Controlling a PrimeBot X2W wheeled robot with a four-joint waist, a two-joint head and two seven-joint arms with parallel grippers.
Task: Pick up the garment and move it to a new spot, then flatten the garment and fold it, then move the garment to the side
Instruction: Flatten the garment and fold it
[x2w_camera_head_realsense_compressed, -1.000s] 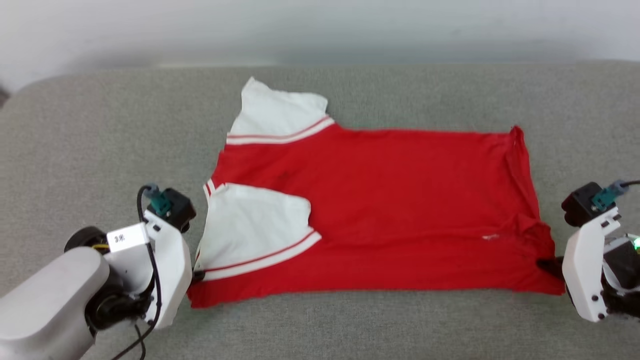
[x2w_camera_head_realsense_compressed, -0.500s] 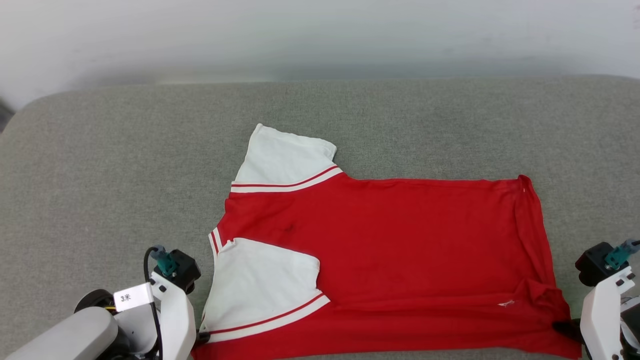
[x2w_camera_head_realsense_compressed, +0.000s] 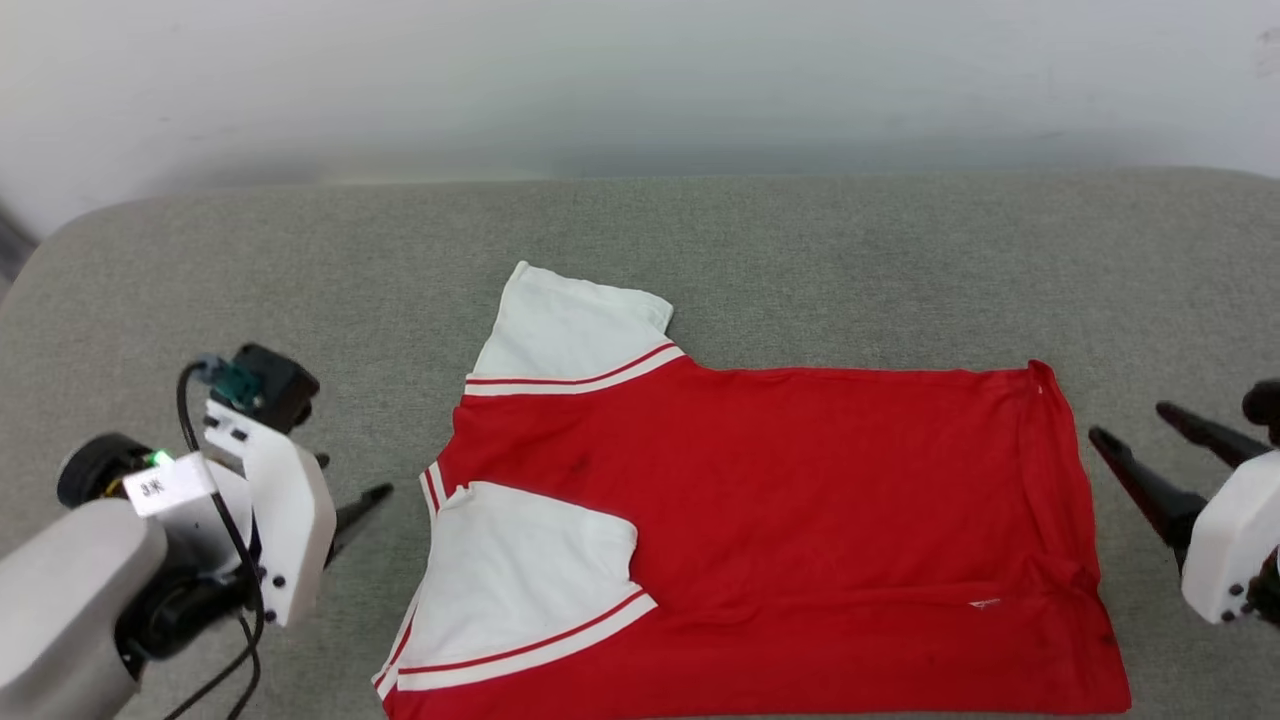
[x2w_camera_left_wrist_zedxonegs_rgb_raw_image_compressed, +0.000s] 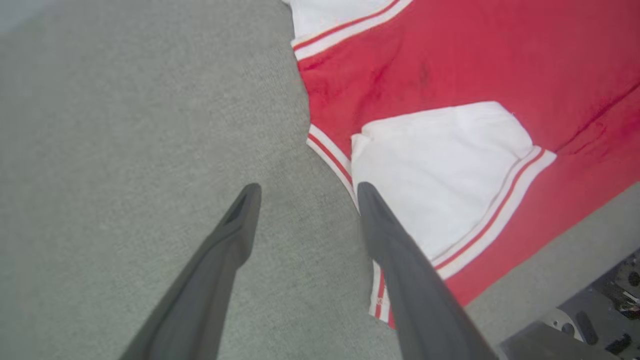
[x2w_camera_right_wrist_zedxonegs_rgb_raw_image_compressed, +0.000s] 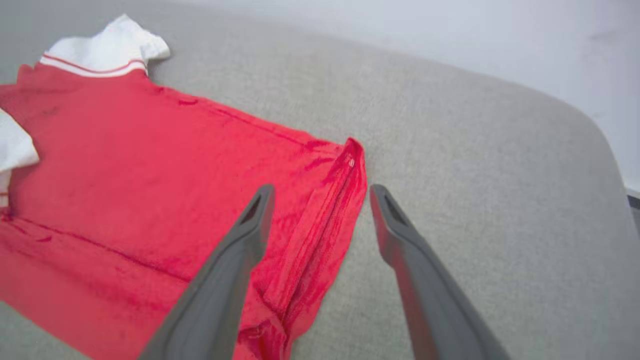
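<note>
The garment (x2w_camera_head_realsense_compressed: 780, 520) lies spread on the grey cushion (x2w_camera_head_realsense_compressed: 200, 300), toward its near edge, one white sleeve (x2w_camera_head_realsense_compressed: 530, 570) turned in over the red. Both my claws are released and empty: my left gripper (x2w_camera_left_wrist_zedxonegs_rgb_raw_image_compressed: 306, 190) over bare cushion at the collar end, my right gripper (x2w_camera_head_realsense_compressed: 1128, 420) at the hem (x2w_camera_head_realsense_compressed: 1060, 500) end. To fold well I'd first smooth that hem, which seems bunched, though it's blurry, then pinch matching corners. A second ago both claws were clenched on the near corners; now they've let go and drawn clear.
</note>
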